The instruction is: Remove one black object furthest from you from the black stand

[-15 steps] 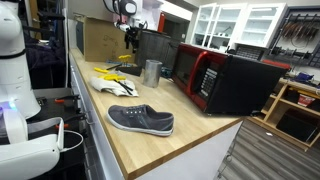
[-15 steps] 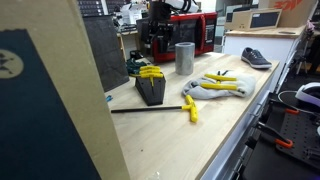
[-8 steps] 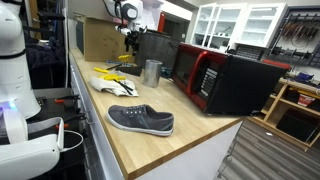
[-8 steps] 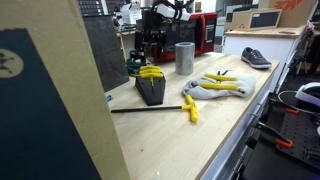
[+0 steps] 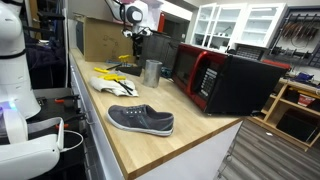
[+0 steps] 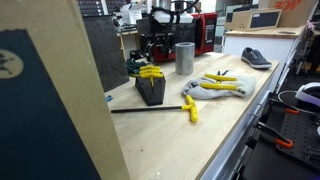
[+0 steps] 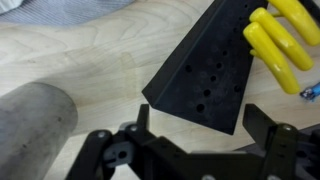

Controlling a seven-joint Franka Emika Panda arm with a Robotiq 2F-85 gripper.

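Hovering above the black stand (image 7: 205, 70), your claw (image 7: 200, 120) is spread wide and holds nothing, one finger on each side of the stand's lower corner in the wrist view. The stand sits toward the end of the desk (image 7: 90, 50) opposite the shoe (image 5: 140, 120), nearer the long edge that carries the microwave (image 5: 225, 80) than the gloves (image 6: 215, 87) are. Yellow handles (image 7: 275, 35) poke out at its upper side, and the holes facing the wrist camera look empty, so you cannot yet pick out the black object you are meant to pull. That is probably your main risk: black on black reads poorly, and closing now could catch a yellow handle or the stand's own edge. The stand looks light and sloped, so a finger landing on its face may tip it or slide it toward the desk edge. If the piece binds in its hole, the whole stand may lift with it. Watch the grey cylinder (image 7: 35, 125) close to one finger, since a sideways correction could knock it. A thin black rod (image 6: 145, 109) lies flat on the desk just beside the stand; it is outside the stand, so don't mistake it for your target.
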